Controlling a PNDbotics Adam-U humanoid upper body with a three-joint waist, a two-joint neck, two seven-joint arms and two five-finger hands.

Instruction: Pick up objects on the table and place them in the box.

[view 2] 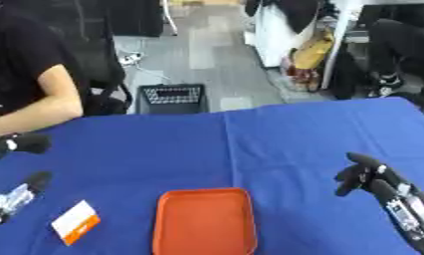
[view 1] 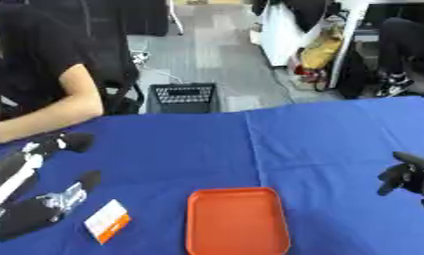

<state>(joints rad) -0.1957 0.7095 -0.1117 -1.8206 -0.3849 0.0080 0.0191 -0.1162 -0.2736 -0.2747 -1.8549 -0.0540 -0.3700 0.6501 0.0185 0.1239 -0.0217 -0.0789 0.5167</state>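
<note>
Orange tray [view 1: 237, 221], shallow, empty, lying flat on blue-clothed tabletop [view 1: 320, 139] between both hands; serves as the "box", prob. set centrally so either arm can reach. Long axis running away from robot, short edge facing it.

White-and-orange packet [view 1: 107, 220], the one loose obj. seen, lying flat just right of left hand [view 1: 41, 199], well left of right hand [view 2: 364, 174], apart from tray's left rim. Long axis skewed diagonally, orange end toward robot, white end pointing away-left.

Left hand: raised over cloth beside packet, fingers extended, thumb spread wide, holding nothing; looks staged for a reach at packet, w/ opening facing roughly toward it. Not touching packet as far as visible.

Right hand: off to right side, clear of tray, dark fingers partly open, nothing held; reads as idle, parked out of the way.

Judgement: pick not yet made; packet's boxy shape likely allows a pinch across its sides. Short carry rightward to tray afterward.
</note>
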